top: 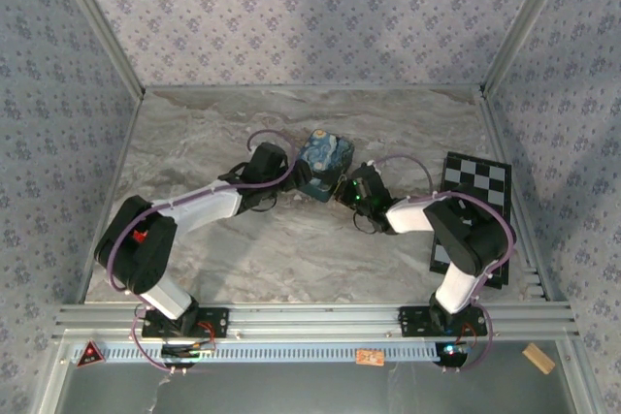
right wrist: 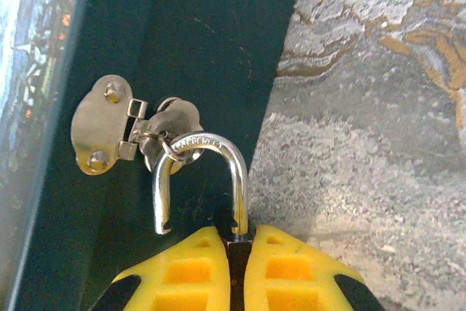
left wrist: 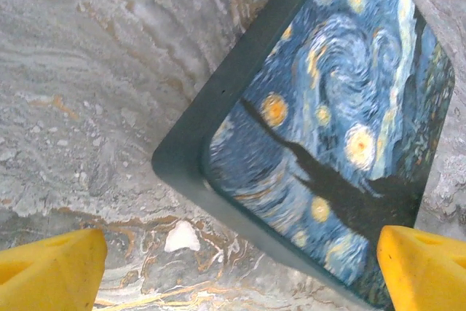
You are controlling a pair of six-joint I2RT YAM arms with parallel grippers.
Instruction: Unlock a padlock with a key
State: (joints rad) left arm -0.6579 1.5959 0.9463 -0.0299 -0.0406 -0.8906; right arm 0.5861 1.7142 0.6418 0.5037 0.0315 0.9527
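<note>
The right claw is clenched on the padlock. Its shackle hangs through the hasp on the side of the box, one leg free, so it looks unlocked. Unhooking it remains. The left claw is spread wide above the box lid.

One box counted. One padlock counted. One clasp counted. One checkered board counted. Two grippers counted: left gripper, right gripper.

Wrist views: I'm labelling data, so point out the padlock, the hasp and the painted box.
padlock [right wrist: 207, 141], right wrist view, top of its shackle.
hasp [right wrist: 98, 127], right wrist view, riveted plate.
painted box [left wrist: 328, 92], left wrist view, swirled lid.
</note>
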